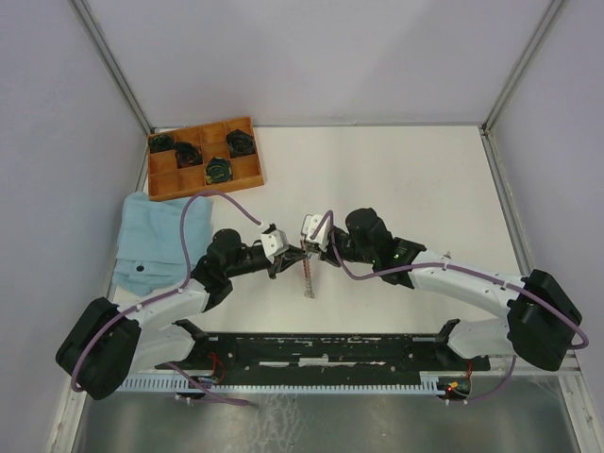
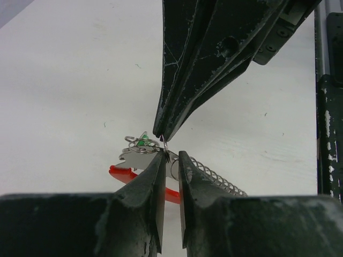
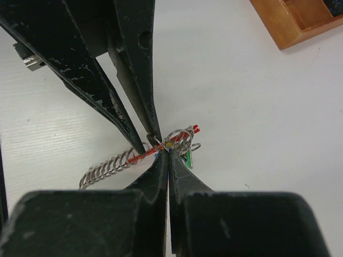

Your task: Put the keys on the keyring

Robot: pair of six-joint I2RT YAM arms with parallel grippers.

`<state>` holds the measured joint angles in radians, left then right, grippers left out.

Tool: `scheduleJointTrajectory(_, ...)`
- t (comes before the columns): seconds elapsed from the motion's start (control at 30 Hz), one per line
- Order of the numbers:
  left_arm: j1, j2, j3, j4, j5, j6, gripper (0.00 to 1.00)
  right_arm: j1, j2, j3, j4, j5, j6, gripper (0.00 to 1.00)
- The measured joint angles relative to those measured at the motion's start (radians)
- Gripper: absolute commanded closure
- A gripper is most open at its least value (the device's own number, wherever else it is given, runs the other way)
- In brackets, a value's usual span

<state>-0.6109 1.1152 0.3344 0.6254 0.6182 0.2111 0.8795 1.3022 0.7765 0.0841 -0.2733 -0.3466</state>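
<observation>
Pale lilac walls close in a white bench (image 1: pixel 406 189), with a wooden tray (image 1: pixel 247 170) of dark coils (image 1: pixel 241 142) toward 11 o'clock and a light blue cloth (image 1: pixel 156 236) at 9 o'clock. Both arms reach in and meet at the middle of the bench. The keyring (image 1: pixel 308 278) is there, right at the two sets of tips. From above, its grey chain (image 1: pixel 309 283) has its long axis on the 12-to-6 line, the free end pointing to 6 o'clock toward the arm bases. The right fingers (image 3: pixel 169 160) are pressed together. The left wrist view shows their tips coming down from 12 o'clock and nipping a thin wire loop (image 2: pixel 163 143) of the keyring. The left fingers (image 2: pixel 159 168) stand a narrow slit apart with silver metal between them; whether they press on it cannot be told. In that same view a silver key (image 2: pixel 134 158) points its toothed blade to 9 o'clock, a green head (image 2: pixel 142 140) shows just above it, the red strap (image 2: pixel 126 174) runs out toward 9 o'clock beneath, and the chain trails off to 4 o'clock. From the right wrist the chain stretches to 8 o'clock with the red strap lying along it, and the green head sits at 5 o'clock of the round ring (image 3: pixel 179 140). Whether the bunch rests on the bench or hangs just above it is unclear.
</observation>
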Motion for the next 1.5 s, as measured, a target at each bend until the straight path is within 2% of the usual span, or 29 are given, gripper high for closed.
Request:
scheduleJointTrajectory(0.27, 0.003, 0.0, 0.007, -0.019, 0.056, 0.031, 0.8, -0.005, -0.014, 0.0, -0.038, -0.034, -0.031, 0.99)
scheduleJointTrajectory(0.7, 0.006, 0.007, 0.013, -0.029, 0.066, 0.032, 0.97, -0.005, -0.014, 0.0, -0.057, -0.063, -0.041, 0.99)
scheduleJointTrajectory(0.8, 0.006, 0.009, 0.015, -0.032, 0.062, 0.032, 0.97, -0.005, -0.014, 0.0, -0.06, -0.063, -0.04, 0.92)
scheduleJointTrajectory(0.97, 0.006, 0.009, 0.015, -0.034, 0.042, 0.032, 0.97, -0.006, -0.027, 0.0, -0.067, -0.056, -0.029, 0.72)
scheduleJointTrajectory(1.1, 0.006, 0.005, 0.014, -0.04, 0.013, 0.032, 0.97, -0.013, -0.074, 0.0, -0.08, -0.031, -0.003, 0.64)
scheduleJointTrajectory(1.33, 0.006, -0.017, -0.004, -0.017, -0.008, 0.033, 0.97, -0.032, -0.171, -0.002, -0.111, 0.052, 0.055, 0.51)
scheduleJointTrajectory(1.5, 0.006, -0.019, -0.042, 0.045, -0.008, 0.045, 0.97, -0.036, -0.206, -0.009, -0.124, 0.137, 0.089, 0.5)
